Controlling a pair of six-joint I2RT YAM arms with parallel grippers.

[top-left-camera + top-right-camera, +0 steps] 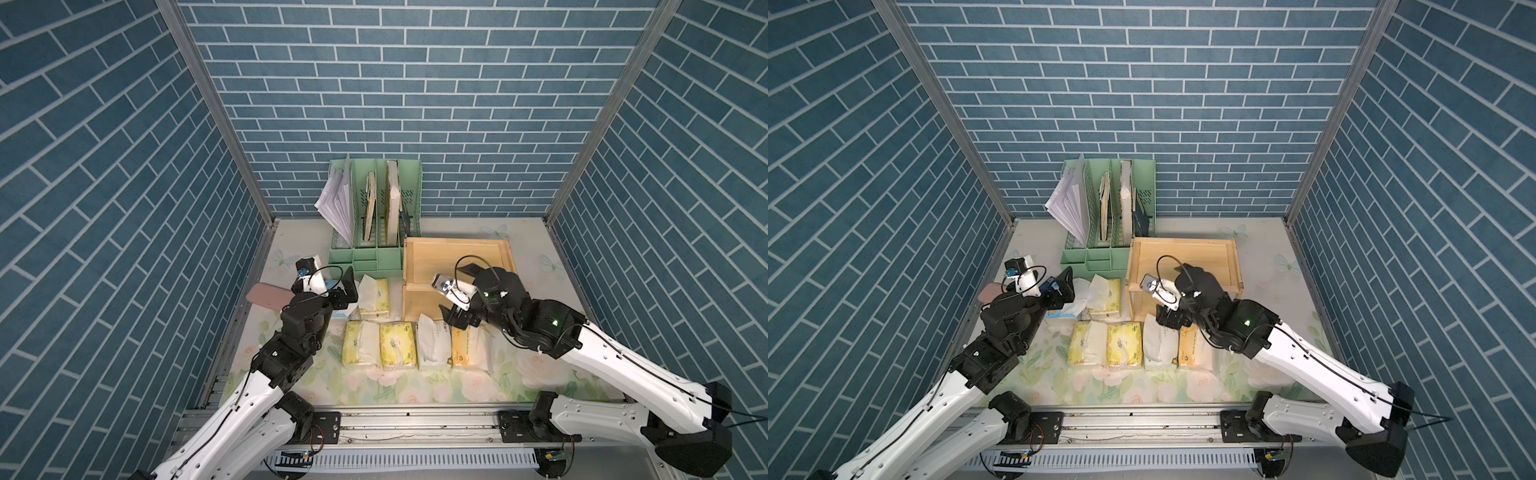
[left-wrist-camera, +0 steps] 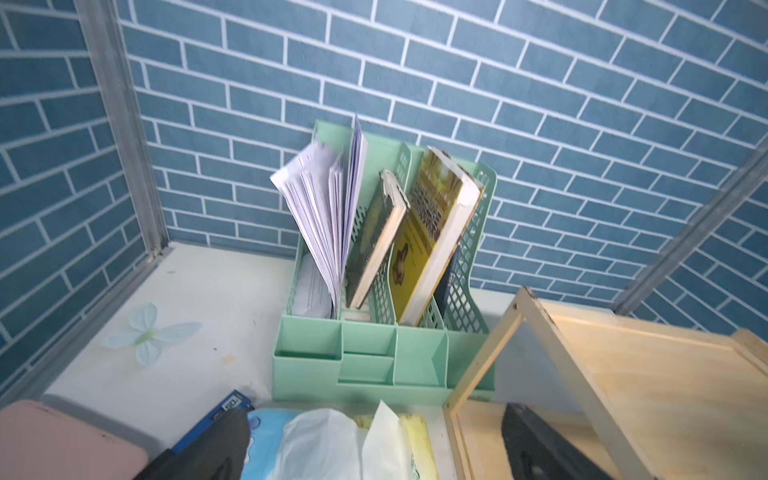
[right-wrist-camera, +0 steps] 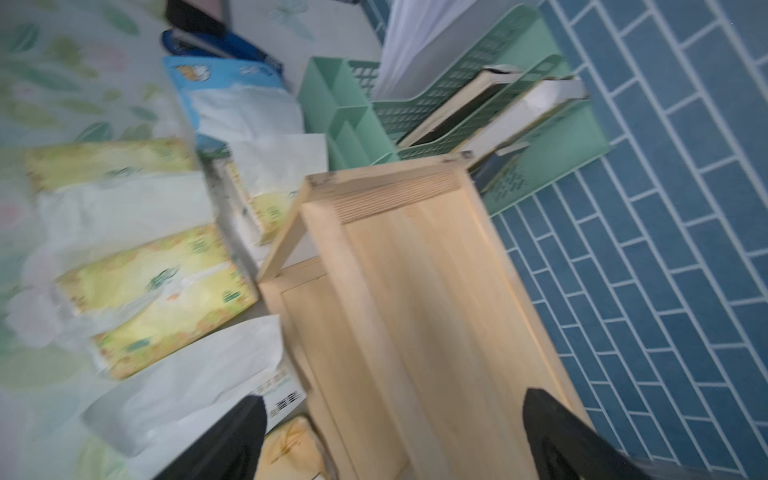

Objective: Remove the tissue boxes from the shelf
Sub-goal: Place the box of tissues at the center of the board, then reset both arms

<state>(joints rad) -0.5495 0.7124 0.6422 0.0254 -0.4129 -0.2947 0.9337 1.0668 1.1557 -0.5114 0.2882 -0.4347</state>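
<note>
I read both grippers as empty. The left gripper (image 1: 343, 291) has its jaws spread wide in the wrist view and sits above the blue-white tissue box (image 1: 1059, 314). The right gripper (image 3: 395, 397) also has its jaws wide apart, 1 finger over the shelf (image 1: 436, 259) top board, the other over the white tissue box (image 1: 434, 348).

All 6 boxes lie on the floral table (image 1: 415, 386), off the shelf:
- A row of 4 in front of the shelf: 2 pale yellow tissue boxes (image 1: 358, 345), (image 1: 397, 347), the white one, then the orange-yellow tissue box (image 1: 467, 348).
- The 3rd pale yellow tissue box (image 1: 375, 300) just left of the shelf, before the green file organizer (image 1: 365, 262), beside the blue-white one.
</note>
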